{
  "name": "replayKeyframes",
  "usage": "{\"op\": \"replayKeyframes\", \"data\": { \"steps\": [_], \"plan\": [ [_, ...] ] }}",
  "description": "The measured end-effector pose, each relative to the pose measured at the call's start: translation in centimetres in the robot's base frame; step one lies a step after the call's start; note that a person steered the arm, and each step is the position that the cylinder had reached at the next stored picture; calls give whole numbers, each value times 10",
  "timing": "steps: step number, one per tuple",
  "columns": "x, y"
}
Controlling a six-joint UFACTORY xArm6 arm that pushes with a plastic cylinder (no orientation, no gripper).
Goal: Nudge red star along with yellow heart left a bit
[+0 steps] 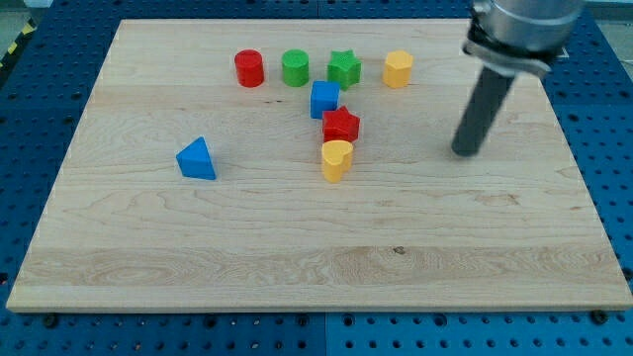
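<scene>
The red star (340, 125) sits near the middle of the wooden board (297, 257). The yellow heart (336, 159) sits just below it, touching or nearly touching. My tip (463, 152) rests on the board well to the right of both blocks, about level with the yellow heart, with a wide gap between. The rod rises from it to the view's top right.
A blue cube (323, 99) sits just above the red star. Along the top stand a red cylinder (249, 68), a green cylinder (295, 68), a green star (344, 67) and a yellow hexagonal block (398, 69). A blue triangle (197, 158) lies at the left.
</scene>
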State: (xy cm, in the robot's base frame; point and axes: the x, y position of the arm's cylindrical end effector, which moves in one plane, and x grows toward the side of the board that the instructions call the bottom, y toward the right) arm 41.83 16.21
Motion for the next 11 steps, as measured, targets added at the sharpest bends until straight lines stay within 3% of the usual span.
{"op": "replayKeyframes", "data": {
  "steps": [2,5,11],
  "plan": [
    [-1,-21],
    [3,-100],
    [19,-123]
  ]
}}
